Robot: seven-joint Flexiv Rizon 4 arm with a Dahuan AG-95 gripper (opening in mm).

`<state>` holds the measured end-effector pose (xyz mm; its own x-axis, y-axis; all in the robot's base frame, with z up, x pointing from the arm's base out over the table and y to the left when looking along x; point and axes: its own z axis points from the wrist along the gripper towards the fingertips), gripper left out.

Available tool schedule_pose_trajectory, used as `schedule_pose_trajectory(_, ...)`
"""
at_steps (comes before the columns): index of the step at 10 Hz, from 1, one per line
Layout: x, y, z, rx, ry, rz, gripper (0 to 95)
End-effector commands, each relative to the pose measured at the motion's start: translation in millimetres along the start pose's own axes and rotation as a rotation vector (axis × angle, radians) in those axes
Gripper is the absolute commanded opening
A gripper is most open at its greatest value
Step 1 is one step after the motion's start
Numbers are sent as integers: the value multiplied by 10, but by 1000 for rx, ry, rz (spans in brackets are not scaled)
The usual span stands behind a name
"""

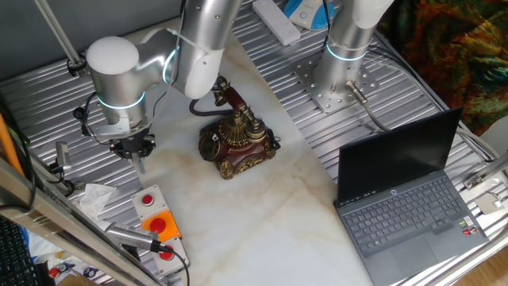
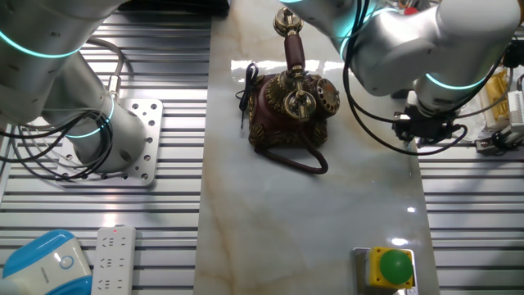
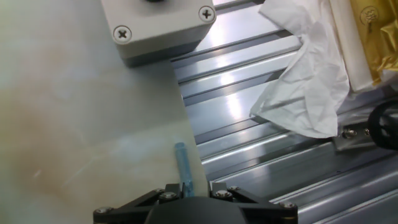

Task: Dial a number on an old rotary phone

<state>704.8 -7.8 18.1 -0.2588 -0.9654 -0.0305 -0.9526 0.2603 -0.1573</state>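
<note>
Setting: robotics lab test cell. Bench (image 1: pixel 262 214) is a pale marble-look slab laid over ribbed aluminium plate. Two silver robot arms with lit cyan joint rings; second arm's base (image 1: pixel 337 75) is bolted to a square mounting plate. Emergency-stop box (image 1: pixel 155 225) with red button sits at the slab's edge. Open laptop (image 1: pixel 405 202) on the ribbed plate. White power strip (image 2: pixel 112 260) and loose cabling near the arm base. Crumpled tissue (image 3: pixel 308 81) in hand view.
</note>
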Motion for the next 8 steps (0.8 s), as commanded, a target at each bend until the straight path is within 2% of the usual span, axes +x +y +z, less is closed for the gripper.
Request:
schedule_pose_trajectory(1,2,-5,2,-1,-4,-9,190)
schedule_pose_trajectory(8,4,16,47,-2,-6,-37,190)
